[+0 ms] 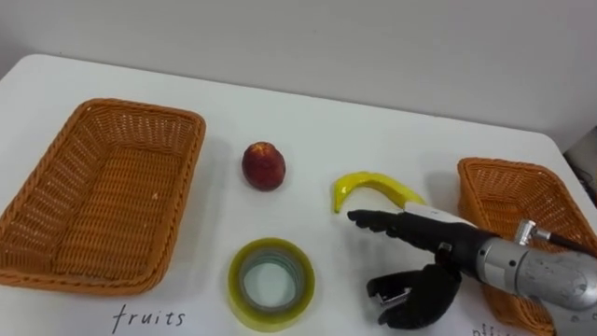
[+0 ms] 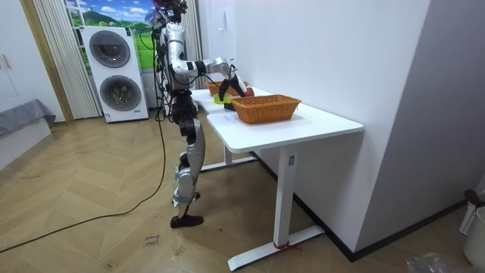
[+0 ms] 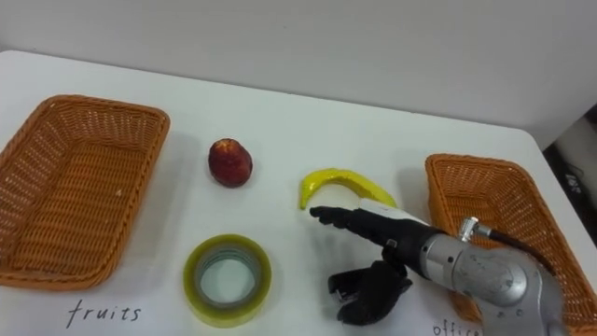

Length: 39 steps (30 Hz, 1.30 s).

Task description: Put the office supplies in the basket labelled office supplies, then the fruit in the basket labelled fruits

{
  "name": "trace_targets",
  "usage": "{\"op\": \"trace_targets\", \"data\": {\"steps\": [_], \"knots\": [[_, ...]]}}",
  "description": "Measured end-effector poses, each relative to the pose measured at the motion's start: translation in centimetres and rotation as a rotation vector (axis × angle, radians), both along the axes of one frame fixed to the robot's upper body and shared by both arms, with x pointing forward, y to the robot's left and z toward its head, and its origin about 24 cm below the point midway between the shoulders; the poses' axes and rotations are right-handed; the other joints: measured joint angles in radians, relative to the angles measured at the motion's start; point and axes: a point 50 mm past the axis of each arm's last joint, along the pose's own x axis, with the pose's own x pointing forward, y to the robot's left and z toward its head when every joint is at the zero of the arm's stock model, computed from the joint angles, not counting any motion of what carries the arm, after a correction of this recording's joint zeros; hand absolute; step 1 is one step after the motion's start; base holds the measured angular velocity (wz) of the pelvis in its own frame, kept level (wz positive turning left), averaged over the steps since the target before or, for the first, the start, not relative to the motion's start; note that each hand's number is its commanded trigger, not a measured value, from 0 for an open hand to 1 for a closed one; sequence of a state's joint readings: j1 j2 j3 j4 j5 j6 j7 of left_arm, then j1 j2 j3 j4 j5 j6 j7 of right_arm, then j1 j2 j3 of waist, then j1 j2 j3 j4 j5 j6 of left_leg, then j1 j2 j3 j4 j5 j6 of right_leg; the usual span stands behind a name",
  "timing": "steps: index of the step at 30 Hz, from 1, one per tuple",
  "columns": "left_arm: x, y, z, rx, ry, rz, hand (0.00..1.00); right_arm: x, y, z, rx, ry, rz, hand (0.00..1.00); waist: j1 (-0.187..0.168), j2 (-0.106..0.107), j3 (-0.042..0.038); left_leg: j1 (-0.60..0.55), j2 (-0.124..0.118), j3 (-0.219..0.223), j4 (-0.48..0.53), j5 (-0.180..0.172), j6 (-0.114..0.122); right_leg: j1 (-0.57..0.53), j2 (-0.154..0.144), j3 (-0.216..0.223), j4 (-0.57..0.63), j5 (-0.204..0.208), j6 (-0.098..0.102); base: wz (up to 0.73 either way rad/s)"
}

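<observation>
Yellow banana (image 1: pixel 373 184): on the white table (image 1: pixel 308 121), just past the right hand's fingertips; can't tell if they're touching it.
Right hand (image 1: pixel 424 231): in from the lower right, fingers straight out toward the banana, thumb spread wide underneath, holding nothing.
Red fruit (image 1: pixel 264 165): left of the hand, beyond the banana.
Tape roll (image 1: pixel 235 280): lying flat, left of the thumb.
Left basket (image 1: pixel 103 187): wicker, way off to the hand's left.
Right basket (image 1: pixel 508 187): wicker, right by the wrist.
</observation>
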<state>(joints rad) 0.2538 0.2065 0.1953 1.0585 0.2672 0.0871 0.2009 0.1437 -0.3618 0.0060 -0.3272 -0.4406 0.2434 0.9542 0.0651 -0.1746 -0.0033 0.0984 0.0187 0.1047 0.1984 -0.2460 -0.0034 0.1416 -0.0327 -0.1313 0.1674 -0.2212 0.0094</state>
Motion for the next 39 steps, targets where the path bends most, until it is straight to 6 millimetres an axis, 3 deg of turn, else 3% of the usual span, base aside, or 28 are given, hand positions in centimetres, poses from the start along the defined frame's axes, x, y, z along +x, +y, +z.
{"op": "trace_targets", "data": {"steps": [13, 18, 27, 39], "knots": [[0.0, 0.3, 0.1, -0.006, 0.006, -0.004, 0.0, -0.3, 0.0, -0.2, 0.007, 0.062, 0.026, 0.0, -0.005, -0.001, -0.0007, -0.001, 0.0, 0.001, 0.0, 0.0, 0.0, -0.002, 0.001, 0.004, 0.0, 0.0, 0.0, 0.0], [0.0, 0.5, 0.2, -0.002, 0.007, -0.007, 0.0, -0.7, 0.0, -0.6, 0.009, 0.088, 0.03, 0.0, -0.005, -0.009, -0.004, -0.001, 0.001, -0.001, 0.0, 0.0, 0.0, -0.002, 0.001, 0.001, 0.0, 0.0, 0.0, 0.0], [0.0, 0.5, 0.2, 0.0, 0.005, -0.01, 0.0, -1.1, -0.3, -0.9, -0.005, 0.102, 0.021, 0.0, -0.002, -0.019, -0.0025, -0.001, 0.001, 0.005, 0.001, 0.0, 0.0, -0.001, 0.001, 0.007, 0.001, 0.0, 0.0, 0.0], [0.0, 0.1, 0.0, -0.003, 0.007, -0.009, 0.0, -0.8, -0.7, -0.4, -0.127, 0.024, -0.024, 0.0, -0.006, 0.021, -0.0006, -0.007, 0.0, 0.007, -0.002, 0.0, 0.0, -0.01, 0.002, 0.015, 0.003, 0.001, 0.0, 0.0]]}}
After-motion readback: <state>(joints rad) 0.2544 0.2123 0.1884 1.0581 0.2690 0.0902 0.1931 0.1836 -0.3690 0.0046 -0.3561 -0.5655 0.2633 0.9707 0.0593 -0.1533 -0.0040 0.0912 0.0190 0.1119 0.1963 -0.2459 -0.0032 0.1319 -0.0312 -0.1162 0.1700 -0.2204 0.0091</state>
